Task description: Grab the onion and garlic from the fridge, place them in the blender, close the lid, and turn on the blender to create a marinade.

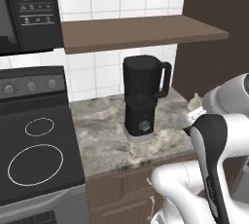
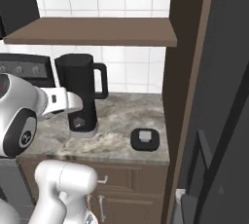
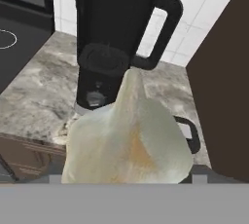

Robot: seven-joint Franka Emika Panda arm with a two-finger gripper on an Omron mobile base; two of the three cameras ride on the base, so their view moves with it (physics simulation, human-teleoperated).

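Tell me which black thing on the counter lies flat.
The lid, a low cap with a grey centre, right of the blender, which stands tall.

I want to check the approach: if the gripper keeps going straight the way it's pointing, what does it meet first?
Most likely the blender. In the hand view the gripper, holding the garlic, looks straight at the blender's base and lower jug. Depth is unclear, so how soon it would touch can't be told.
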